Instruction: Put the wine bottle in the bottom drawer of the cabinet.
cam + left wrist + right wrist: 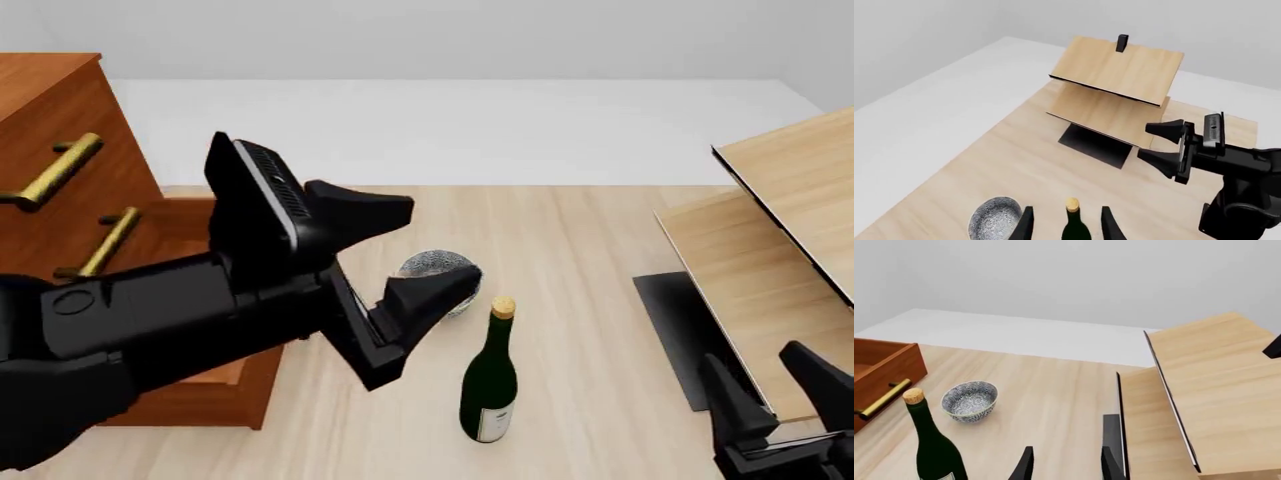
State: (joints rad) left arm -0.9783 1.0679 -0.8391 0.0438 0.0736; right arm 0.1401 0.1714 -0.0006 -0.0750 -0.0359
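The wine bottle (490, 375) stands upright on the table, dark green with a tan cork; it also shows in the left wrist view (1073, 223) and the right wrist view (929, 442). My left gripper (445, 241) is open and empty, above and left of the bottle, not touching it. In the left wrist view the left gripper (1067, 226) has the cork in line between its fingers. The cabinet (54, 120) stands at the left with its bottom drawer (886, 365) pulled open, brass handle showing. My right gripper (771, 388) is open and empty at the near right.
A speckled grey bowl (430, 265) sits just behind the bottle, partly hidden by my left finger. Pale light-wood shelving (787, 200) on a dark base (671, 335) stands at the right. My right gripper (1159, 142) shows in the left wrist view.
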